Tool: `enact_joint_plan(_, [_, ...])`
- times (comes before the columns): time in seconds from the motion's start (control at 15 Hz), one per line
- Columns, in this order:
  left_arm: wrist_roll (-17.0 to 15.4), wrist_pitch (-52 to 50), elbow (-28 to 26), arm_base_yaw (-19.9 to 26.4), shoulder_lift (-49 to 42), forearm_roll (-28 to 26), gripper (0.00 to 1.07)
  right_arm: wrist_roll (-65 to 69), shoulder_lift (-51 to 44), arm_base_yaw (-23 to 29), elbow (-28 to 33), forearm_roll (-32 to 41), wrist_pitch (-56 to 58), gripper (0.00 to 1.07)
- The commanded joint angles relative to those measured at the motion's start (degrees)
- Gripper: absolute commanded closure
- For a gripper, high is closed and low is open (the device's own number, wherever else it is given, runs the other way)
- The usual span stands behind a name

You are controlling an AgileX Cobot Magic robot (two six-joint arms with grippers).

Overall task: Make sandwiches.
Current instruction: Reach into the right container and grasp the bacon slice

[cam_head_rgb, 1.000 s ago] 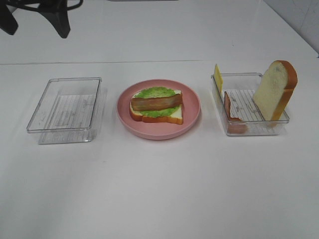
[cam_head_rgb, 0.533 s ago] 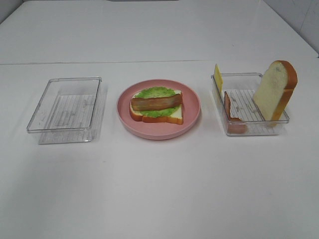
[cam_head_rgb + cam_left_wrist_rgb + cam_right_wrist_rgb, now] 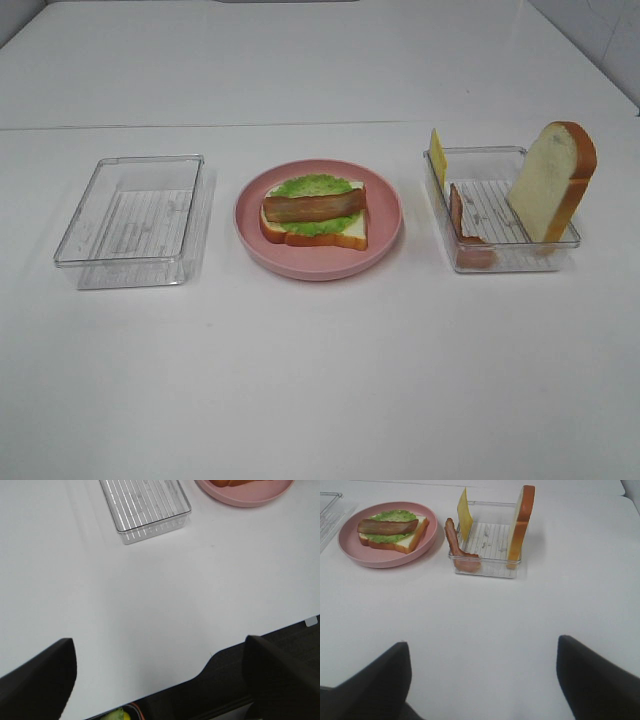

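Note:
On the pink plate (image 3: 320, 268) lies the partly built sandwich (image 3: 313, 213): one bread slice, green lettuce and a bacon strip on top; the right wrist view shows it too (image 3: 390, 530). The clear tray on the right (image 3: 500, 255) holds an upright bread slice (image 3: 553, 180), a yellow cheese slice (image 3: 437, 156) and a bacon strip (image 3: 460, 218). Neither gripper shows in the high view. In its wrist view my left gripper (image 3: 160, 647) is open and empty over the table's near edge. My right gripper (image 3: 482, 647) is open too, well short of the tray (image 3: 485, 572).
An empty clear tray (image 3: 125, 260) stands left of the plate, also in the left wrist view (image 3: 155, 525). The white table's front edge (image 3: 200, 667) runs under the left gripper, with dark floor beyond it.
A dark arm part at the high view's far left corner one second ago has gone out of view. The food and trays have not moved.

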Motion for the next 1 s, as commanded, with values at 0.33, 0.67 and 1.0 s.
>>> enact_joint_plan(0.33, [2.29, -8.14, 12.43, -0.11, -20.63, -0.46, 0.22, -0.52, -0.92, -0.23, -0.06, 0.17, -0.57, 0.31])
enact_joint_plan(0.67, [2.69, -7.62, 15.53, -0.11, -25.95, -1.66, 0.22, -0.06, 0.86, -0.23, -0.46, -0.29, -1.26, 0.31])
enact_joint_plan(1.0, [3.38, -7.28, 15.93, -0.11, -29.11, -1.95, 0.22, -0.06, 13.69, -0.23, -1.55, 0.74, -16.04, 0.31])
